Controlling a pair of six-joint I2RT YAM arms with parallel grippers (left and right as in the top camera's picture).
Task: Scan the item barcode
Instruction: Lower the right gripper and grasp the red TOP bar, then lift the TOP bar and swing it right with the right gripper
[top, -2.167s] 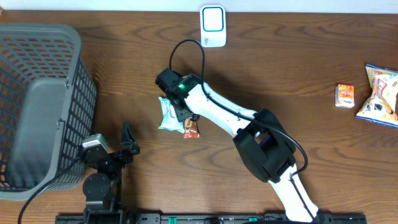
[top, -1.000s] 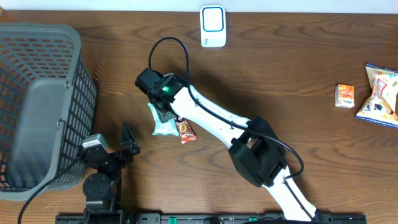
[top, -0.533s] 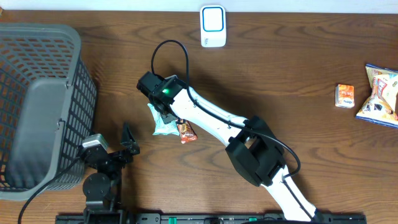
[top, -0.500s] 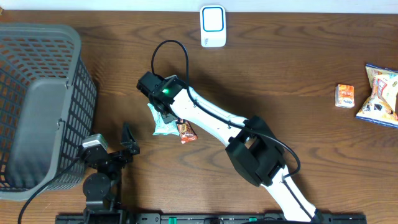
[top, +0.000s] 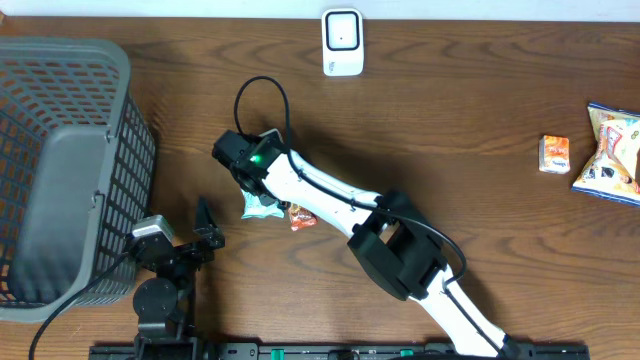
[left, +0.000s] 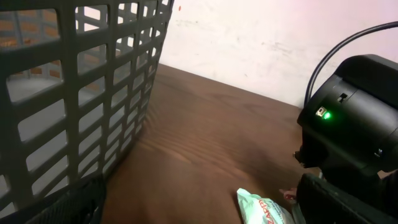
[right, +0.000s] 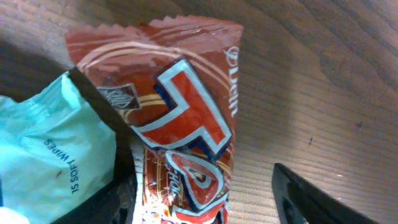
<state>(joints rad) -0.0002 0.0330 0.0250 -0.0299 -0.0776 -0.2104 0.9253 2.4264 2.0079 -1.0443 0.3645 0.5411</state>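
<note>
Overhead: dark wood table (top: 480, 110), pale wall (left: 261, 37), grey basket (top: 60, 60). My right gripper (right: 211, 199) straddles red snack packet (right: 180, 124) lying beside wipes pack (right: 56, 168), fingers half-spread, not clamped; left gripper (left: 211, 208) gapes wide, empty

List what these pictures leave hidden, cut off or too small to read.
- Barcodes: the right wrist view shows none on the red wrapper or the wipes pack; their undersides are hidden.
- Wipes pack, overhead: mostly under the right arm.
- Snack bag, overhead: cut by the right edge.
- Small box, overhead: print too small.
</note>
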